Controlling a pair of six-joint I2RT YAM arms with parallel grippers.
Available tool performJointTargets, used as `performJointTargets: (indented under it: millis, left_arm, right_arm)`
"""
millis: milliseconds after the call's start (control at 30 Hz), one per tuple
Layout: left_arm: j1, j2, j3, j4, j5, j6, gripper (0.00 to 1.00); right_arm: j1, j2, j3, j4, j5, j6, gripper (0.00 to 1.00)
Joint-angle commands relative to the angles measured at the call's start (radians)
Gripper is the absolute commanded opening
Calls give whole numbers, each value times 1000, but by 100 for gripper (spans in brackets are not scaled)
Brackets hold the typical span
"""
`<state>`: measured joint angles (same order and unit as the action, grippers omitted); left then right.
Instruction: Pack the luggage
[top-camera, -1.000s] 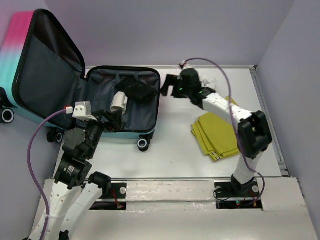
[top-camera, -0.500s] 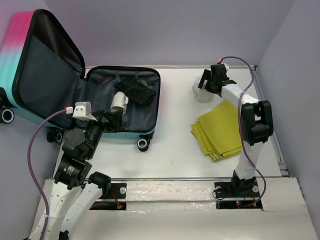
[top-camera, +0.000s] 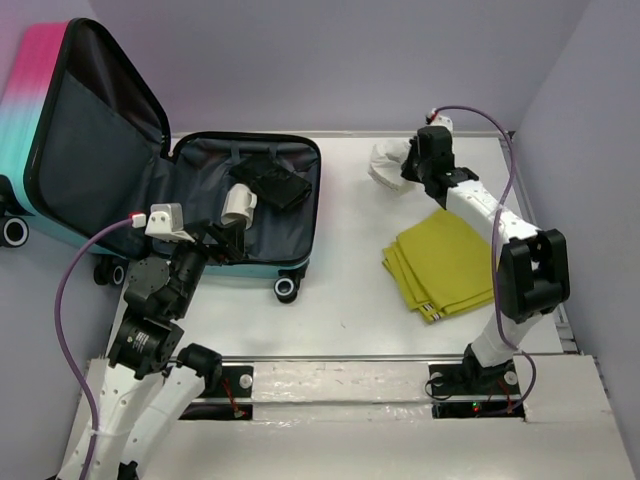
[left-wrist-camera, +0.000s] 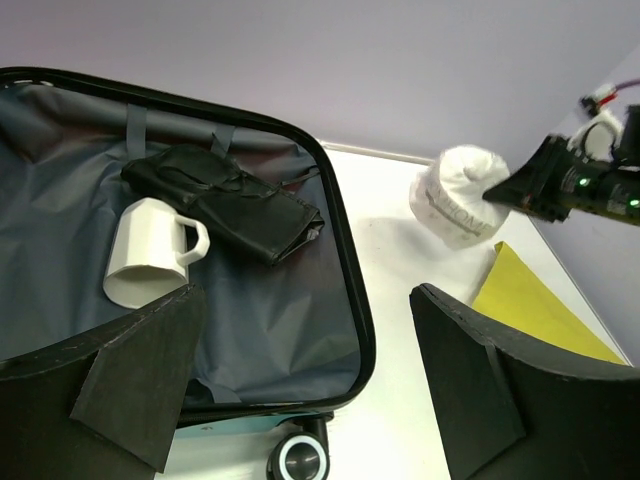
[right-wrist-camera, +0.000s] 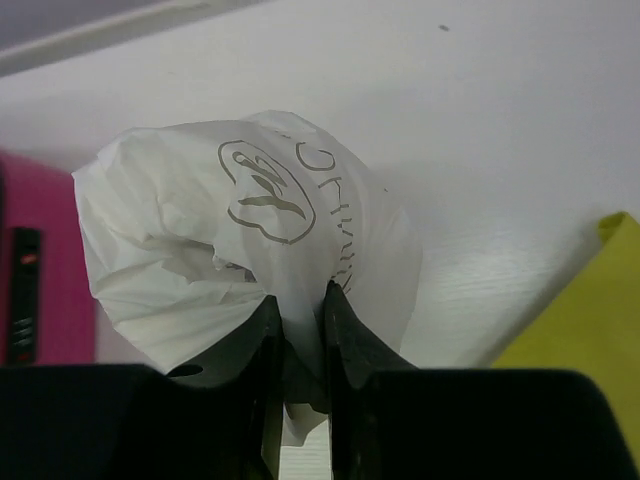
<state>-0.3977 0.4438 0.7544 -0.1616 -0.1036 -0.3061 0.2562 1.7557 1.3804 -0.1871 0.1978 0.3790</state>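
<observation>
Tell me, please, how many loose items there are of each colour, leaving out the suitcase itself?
White: 2 (mug in the luggage, crumpled bag)
Black: 1 (black pouch, also in the luggage)
Yellow: 1 (yellow cloth)
Total: 4

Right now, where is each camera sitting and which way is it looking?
Top external: above and behind the arms, looking down on the open luggage and both arms.
Left wrist: on the left arm, looking into the luggage between the open left pincer fingers.
Right wrist: on the right arm, looking at the white bag the right pincer pinches.
All three show that bag.
</observation>
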Motion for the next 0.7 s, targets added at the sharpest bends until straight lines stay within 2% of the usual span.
performJointTargets:
  millis: [0,100,200,233,267,367,433,500,567,600,633,667]
  left_arm:
    - [2,-8,8,51,4,1,95]
    - [16,-20,11,50,-10,-1,95]
    - [25,-30,8,51,-18,-2,95]
    - [26,-31,7,51,-18,-2,95]
    - [28,-34,3,53,-21,-4,95]
    - [31,-37,0,54,-24,-4,95]
    - [31,-40,-4,53,-22,-4,95]
    - [31,-43,-7,54,-16,-4,95]
    - [31,-47,-10,60,-4,-5,96]
    - [30,-47,-9,62,-2,-8,95]
    - [26,-44,-10,63,-1,-10,96]
    - [25,-43,-12,65,-1,-11,96]
  right_arm:
    - [214,-101,80,173,-46,-43,10]
    - [308,-29,207,184,-81,-34,10]
    - [399,182,411,209,-185,59,11]
    - [416,183,468,212,-234,95,16]
    - [442,280,588,215,-323,165,47]
    - [463,459,820,151,-492,256,97]
    - [463,469,797,144,-485,264,100]
    - [442,391,697,146,-412,241,100]
    - [417,312,509,156,-377,233,100]
    - [387,216,434,176,-338,229,98]
    - [370,158,267,201,-313,230,96]
    - [350,96,179,227,-282,230,95]
